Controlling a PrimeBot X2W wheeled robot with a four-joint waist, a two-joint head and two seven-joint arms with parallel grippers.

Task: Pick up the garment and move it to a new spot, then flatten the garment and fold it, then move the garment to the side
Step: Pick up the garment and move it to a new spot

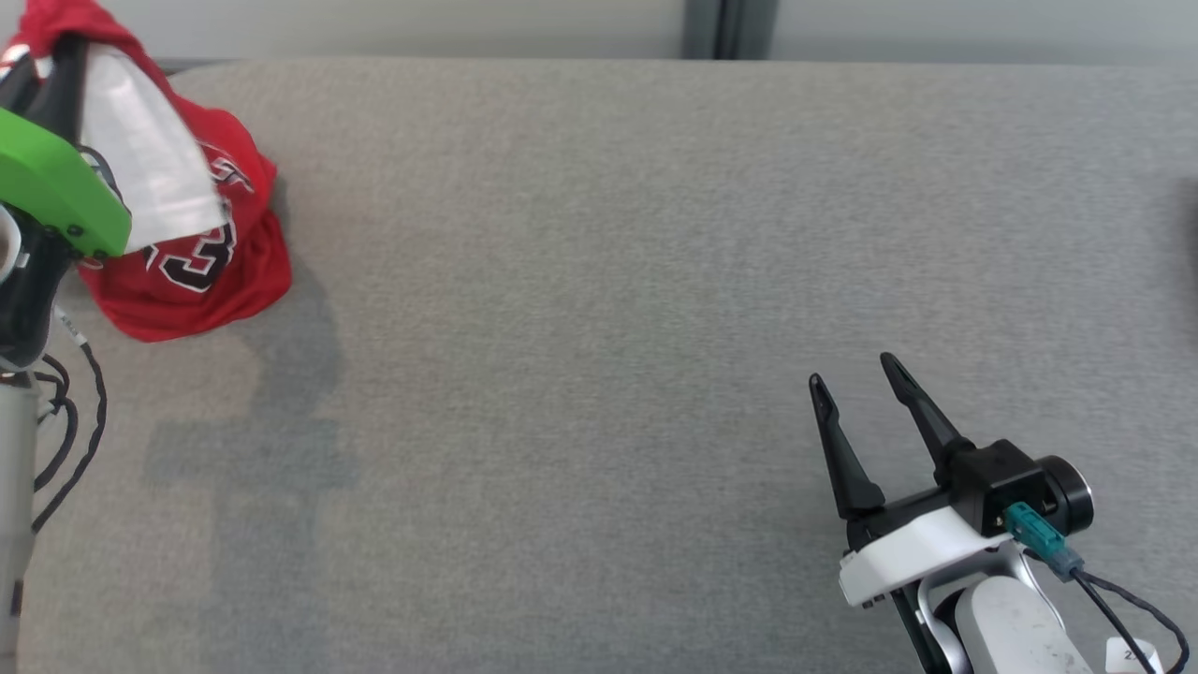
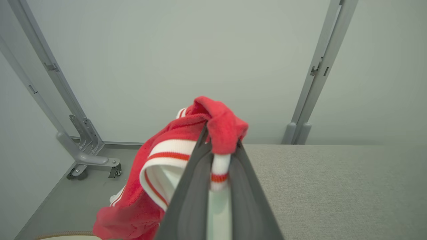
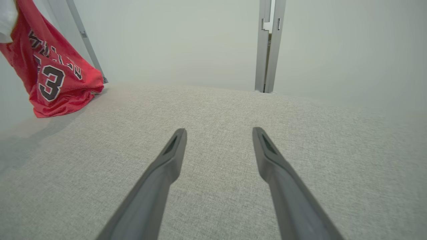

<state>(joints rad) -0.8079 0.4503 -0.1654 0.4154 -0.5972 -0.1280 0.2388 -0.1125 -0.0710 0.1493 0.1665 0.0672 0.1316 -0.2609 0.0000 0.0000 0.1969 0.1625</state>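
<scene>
The garment (image 1: 201, 281) is a red mesh jersey, lightly shiny, with black numerals edged in white and ribbed white trim striped with red. It hangs bunched at the far left corner of the desk (image 1: 599, 281), and its lowest folds seem to rest on the surface there. The left end effector (image 2: 222, 140) has it by the trim. The two long dark fingers are pinched together with a fold of red cloth and a strip of the striped rib (image 2: 218, 170) caught between them, and the rest droops down to the left.

The right end effector (image 1: 854, 373) sits low over the near right part of the desk, well apart from the jersey. Its slim tapered fingers are spread wide and hold nothing.

The desk top is covered in a grey woven fabric, flat and even. A green cover (image 1: 56, 187) on the left arm and a loop of black cables (image 1: 65, 421) stand in front of part of the jersey as seen from the head. Behind the desk are pale smooth wall panels, grey metal posts (image 2: 317, 70) and a bracketed foot (image 2: 86, 156) on the floor.
</scene>
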